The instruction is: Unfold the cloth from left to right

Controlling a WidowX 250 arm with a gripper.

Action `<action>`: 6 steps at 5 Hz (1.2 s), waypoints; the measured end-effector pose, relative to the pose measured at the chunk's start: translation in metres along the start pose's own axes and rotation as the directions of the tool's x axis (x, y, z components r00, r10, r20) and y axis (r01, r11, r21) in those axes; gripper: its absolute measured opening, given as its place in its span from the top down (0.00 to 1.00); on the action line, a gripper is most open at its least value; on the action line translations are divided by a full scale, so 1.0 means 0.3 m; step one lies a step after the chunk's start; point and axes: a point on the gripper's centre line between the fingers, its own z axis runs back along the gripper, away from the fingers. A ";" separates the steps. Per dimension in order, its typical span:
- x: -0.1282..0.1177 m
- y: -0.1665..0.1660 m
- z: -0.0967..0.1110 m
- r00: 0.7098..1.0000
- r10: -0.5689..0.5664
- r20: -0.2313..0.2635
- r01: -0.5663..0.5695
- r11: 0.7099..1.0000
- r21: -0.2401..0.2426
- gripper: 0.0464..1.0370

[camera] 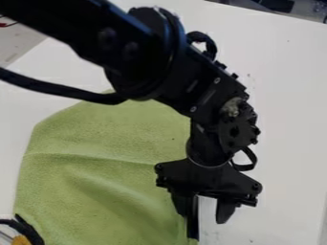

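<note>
Green cloth [96,186] lies on the white worktop [290,124], mostly spread, its lower part running out of view. Upper left side of the cloth cut at a slant; left side runs down fairly straight. A crease crosses it from the left side toward the hand [208,228]; softer ripples slope down to the right below that. Small dark speck on the bare white worktop to the right of the arm.

Black arm [144,52] comes in from beyond the cloth's upper left and passes above its top right part, hiding that corner. Hand points down at the cloth's right side. Fingers apart, white worktop visible between them: one over the cloth's right margin, the other just beyond it, over bare white. Cannot tell whether the nearer finger touches the cloth.

Black cable [60,91] loops from the arm, above the cloth's upper left edge. At the cloth's lower left corner, a black strap-like piece [27,229] with an orange-yellow bit [20,240] beside it; what they belong to, cannot tell. Well beyond the cloth's upper left, a thin red wire [7,24]. Dark objects [276,5] far past the cloth's upper right, beyond the worktop's edge, too unclear to name.
</note>
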 end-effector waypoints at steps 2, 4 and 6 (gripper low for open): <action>-0.004 0.006 0.009 1.000 0.006 -0.009 -0.006 1.000 0.013 0.03; 0.026 -0.047 0.095 1.000 0.000 0.006 0.000 0.997 0.076 0.04; 0.076 -0.032 0.138 0.998 -0.058 0.034 0.053 0.990 0.133 0.04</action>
